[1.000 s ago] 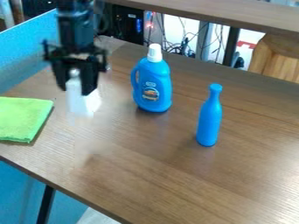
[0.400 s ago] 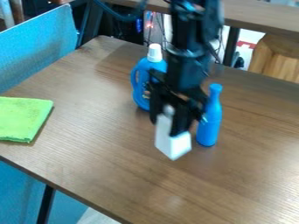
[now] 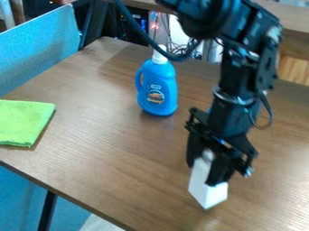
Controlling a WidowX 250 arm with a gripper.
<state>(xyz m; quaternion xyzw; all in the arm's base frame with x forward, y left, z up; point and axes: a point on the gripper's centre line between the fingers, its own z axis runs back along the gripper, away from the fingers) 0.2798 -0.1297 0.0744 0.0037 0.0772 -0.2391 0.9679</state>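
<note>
- The gripper [image 3: 208, 170] is well to the right of where it is in the first frame, and lower in the view, nearer the table's front edge.
- Its fingers pinch the white block [image 3: 208, 193], as they do in both earlier frames; the block's lower part sticks out beneath them.
- The block has travelled with the gripper: first near the cloth, then in front of the two blue bottles, now farther right and closer to the camera. Whether it touches the table [image 3: 114, 149] cannot be told.
- The arm [image 3: 232, 94] has swung right as well, and now stands over the place where the slim blue bottle is in the earlier frames.
- The jug [image 3: 158, 92] has not moved; the arm no longer covers part of its body, but a cable [image 3: 142, 34] now crosses its cap.
- The green cloth [image 3: 24, 122] lies at the left as before.
</note>
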